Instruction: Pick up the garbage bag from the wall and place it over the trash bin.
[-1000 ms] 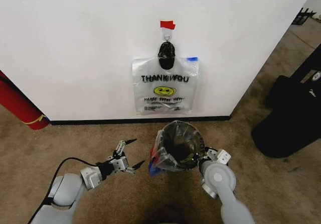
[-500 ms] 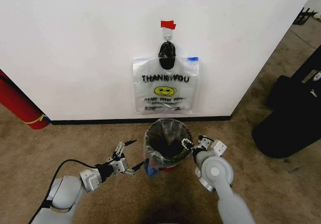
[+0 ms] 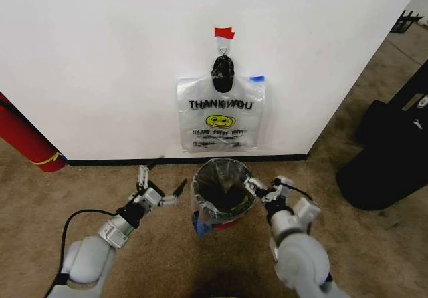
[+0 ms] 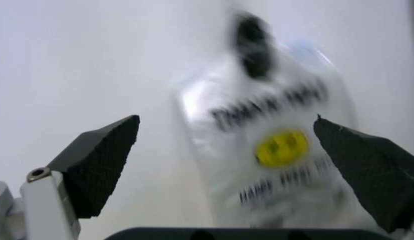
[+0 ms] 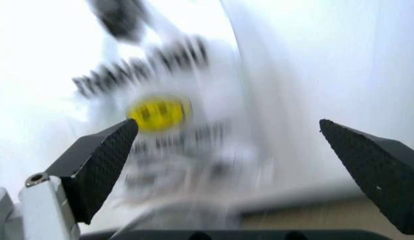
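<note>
Left tool (image 3: 155,185) high over the carpet (image 3: 100,184), just left of the trash bin (image 3: 223,190), fingers spread wide and empty, apart from the bin; same tool in the left wrist view (image 4: 227,165), black pads far apart, aimed at the wall. Right tool (image 3: 264,186) just right of the bin rim, fingers likewise spread wide, nothing between them, contact with the rim not discernible; same tool in the right wrist view (image 5: 230,165), pads far apart, also aimed at the wall. Trash bin: round, black mesh, red base, upright on the carpet near the black baseboard (image 3: 134,160), lined with a thin translucent bag (image 3: 200,219) draped over the rim, a blue strip low on its left side. Garbage bag (image 3: 220,114): whitish, blue handle strip, black "THANK YOU" lettering, yellow smiley, flat against the wall (image 3: 100,57), suspended below a piece of red tape (image 3: 223,33), directly above and behind the bin, untouched by either tool. Small black bunched lump (image 3: 221,73) over the bag's top edge, under the tape. Red cylinder (image 3: 23,141) leaning at the far left of the wall; large black case (image 3: 388,158) on the floor at the right.
</note>
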Controlling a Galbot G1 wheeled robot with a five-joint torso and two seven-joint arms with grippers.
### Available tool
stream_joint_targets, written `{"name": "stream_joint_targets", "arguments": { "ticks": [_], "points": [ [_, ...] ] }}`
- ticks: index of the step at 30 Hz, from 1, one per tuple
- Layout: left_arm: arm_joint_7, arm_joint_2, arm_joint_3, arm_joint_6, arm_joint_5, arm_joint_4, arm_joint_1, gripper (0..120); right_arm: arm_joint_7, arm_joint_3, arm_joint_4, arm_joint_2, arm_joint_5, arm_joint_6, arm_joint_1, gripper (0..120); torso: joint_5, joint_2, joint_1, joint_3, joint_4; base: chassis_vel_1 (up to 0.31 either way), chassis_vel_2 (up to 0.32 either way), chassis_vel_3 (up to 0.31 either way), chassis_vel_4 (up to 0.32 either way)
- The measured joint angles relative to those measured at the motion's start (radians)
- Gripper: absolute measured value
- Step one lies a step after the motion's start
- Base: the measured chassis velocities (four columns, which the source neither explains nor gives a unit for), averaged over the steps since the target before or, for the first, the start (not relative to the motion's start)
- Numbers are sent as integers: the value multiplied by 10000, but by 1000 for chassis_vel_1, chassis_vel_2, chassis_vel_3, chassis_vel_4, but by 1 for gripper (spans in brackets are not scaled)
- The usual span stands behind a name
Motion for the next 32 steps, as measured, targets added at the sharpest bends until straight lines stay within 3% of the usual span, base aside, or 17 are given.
{"name": "stream_joint_targets", "arguments": {
  "ticks": [1,5,9,11,13,19,23,27,32],
  "points": [
    [0,0,0,0,0,0,0,100,0,0,0,0,0,0,0,100,0,0,0,0,0,0,0,0,0],
    [4,-627,-100,-77,-960,-208,317,100,-1331,913,221,78,-2631,1036,-613,100,-1,0,-1,0,11,0,0,0,0],
    [308,-990,-293,-254,-529,-235,366,100,-2259,1535,77,360,-2822,1688,-1053,100,-2,0,0,0,5,0,0,0,0],
    [433,-1347,-359,-185,-325,-434,436,100,-2956,2028,-241,849,-2973,2448,-1302,100,1,0,0,0,3,0,0,0,0],
    [461,-1623,-421,-50,-273,-622,534,100,-2760,2114,-352,1296,-2956,2713,-1462,100,-1,0,0,1,5,0,0,0,0],
    [466,-1839,-464,211,-445,-767,611,100,-1896,2103,-44,2043,-2414,2185,-1846,100,-4,1,-1,0,4,0,0,0,0],
    [463,-1878,-297,662,-1027,-688,562,100,-3247,3250,-386,2501,-2308,3067,-1502,100,0,0,0,1,6,0,0,0,0],
    [773,-1912,-118,976,-1143,-516,449,100,-5500,4223,-547,2623,-1350,3981,-1409,100,-3,0,0,1,3,0,0,0,0],
    [873,-1907,-183,1181,-1263,-538,432,100,-5627,4356,-567,2622,-1086,4113,-1362,100,-2,0,0,2,4,0,0,0,0]
  ]
}}
